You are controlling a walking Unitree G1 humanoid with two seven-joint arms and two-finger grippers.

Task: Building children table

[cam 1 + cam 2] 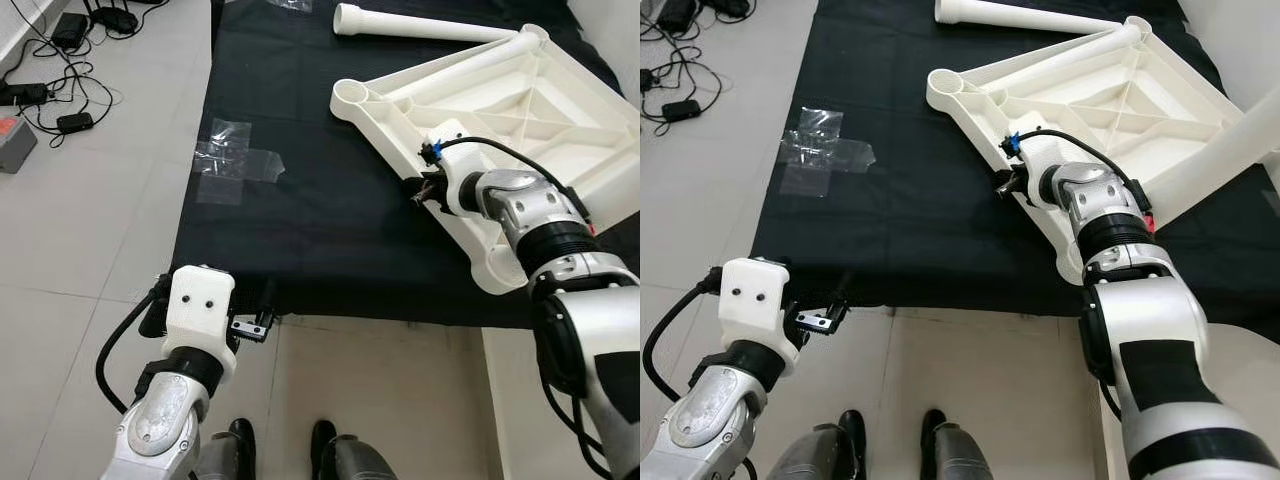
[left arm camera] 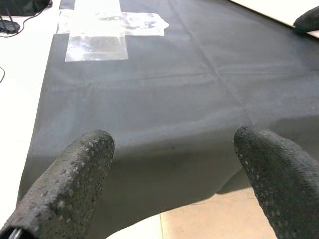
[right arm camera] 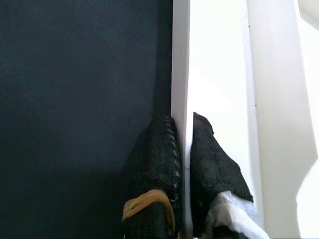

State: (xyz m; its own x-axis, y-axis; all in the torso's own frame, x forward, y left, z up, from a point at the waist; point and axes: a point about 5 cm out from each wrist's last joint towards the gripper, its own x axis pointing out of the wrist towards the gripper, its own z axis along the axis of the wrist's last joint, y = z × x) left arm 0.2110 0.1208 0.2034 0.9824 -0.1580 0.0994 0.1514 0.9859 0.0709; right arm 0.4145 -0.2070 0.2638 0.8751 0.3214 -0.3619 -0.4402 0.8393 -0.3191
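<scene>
on the black tablecloth, the right gripper [image 3: 182,149] pinches the upturned white plastic tabletop's [image 1: 520,110] near rim, while the left gripper [image 2: 172,164] hangs agape, farther off.

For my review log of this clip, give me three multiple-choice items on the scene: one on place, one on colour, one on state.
1. Where does the tabletop lie?
A. on the black cloth
B. on bare tiles
C. on a chair

2. What colour is the loose leg?
A. red
B. white
C. blue

3. How is the right claw?
A. wide open in the air
B. shut on the tabletop's rim
C. holding tape

Answers: 1 A, it rests upside down on the cloth; 2 B, it matches the tabletop; 3 B, the right wrist view shows fingers pinching the rim.
</scene>
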